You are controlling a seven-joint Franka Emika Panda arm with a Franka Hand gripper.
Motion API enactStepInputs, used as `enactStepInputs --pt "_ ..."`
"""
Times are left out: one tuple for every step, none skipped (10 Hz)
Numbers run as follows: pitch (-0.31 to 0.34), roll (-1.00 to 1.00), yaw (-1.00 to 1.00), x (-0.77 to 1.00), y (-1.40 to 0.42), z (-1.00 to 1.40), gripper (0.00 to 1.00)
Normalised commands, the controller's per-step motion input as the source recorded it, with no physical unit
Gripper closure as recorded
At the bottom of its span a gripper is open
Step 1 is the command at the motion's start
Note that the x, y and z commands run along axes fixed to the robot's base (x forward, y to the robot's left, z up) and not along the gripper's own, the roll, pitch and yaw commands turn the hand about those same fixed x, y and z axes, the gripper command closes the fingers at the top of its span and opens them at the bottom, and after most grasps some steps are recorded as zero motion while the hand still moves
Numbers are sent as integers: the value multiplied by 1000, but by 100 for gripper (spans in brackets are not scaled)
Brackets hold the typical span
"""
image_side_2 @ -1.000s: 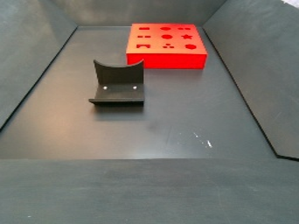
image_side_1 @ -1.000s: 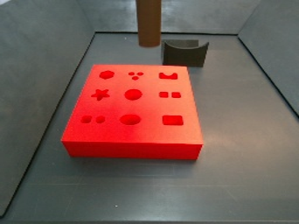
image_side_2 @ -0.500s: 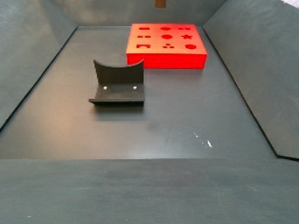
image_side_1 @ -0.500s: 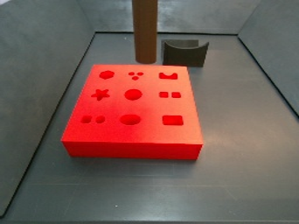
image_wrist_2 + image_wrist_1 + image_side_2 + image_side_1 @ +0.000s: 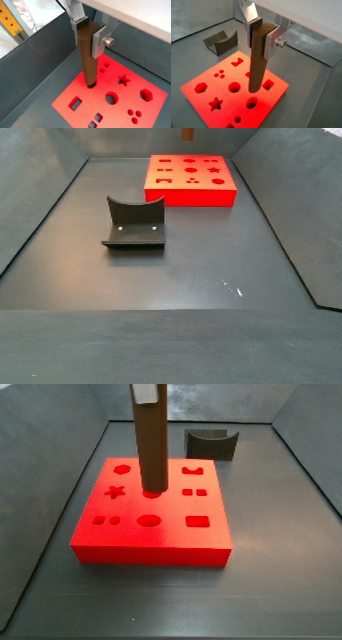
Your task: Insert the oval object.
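Your oval object (image 5: 256, 60), a long dark rod that looks stiff, light and smooth enough to slip, hangs upright over the red block (image 5: 211, 90) with the gripper (image 5: 260, 26) pinching its top end, best held there, having come from beyond the block's far edge.

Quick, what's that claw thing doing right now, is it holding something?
Gripper: closed on the long, dark brown oval rod, held upright above the red block with shaped holes.
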Motion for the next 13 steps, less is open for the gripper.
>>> enactStepInputs --pt "-51 -71 -309 0 0 -60 100" --pt "-150 -323 -237 0 140 -40 100" --pt "-149 -411 -129 71 214 -46 100" --pt "-180 -477 -111 3 217 -60 100" --pt "-129 -500 -6 0 211 -49 100" --pt "-80 -310 -11 -17 74 -134 100" --pt "0 73 0 0 0 -86 100" --pt "89 271 -126 0 -94 -69 100" --pt "67 314 -63 -3 -171 -83 100" --pt "39 364 0 -46 -189 -69 100" --pt "51 357 0 0 -237 -40 100" --pt "19 189 0 0 -97 -54 100" --pt "0 70 20 0 0 -86 100"
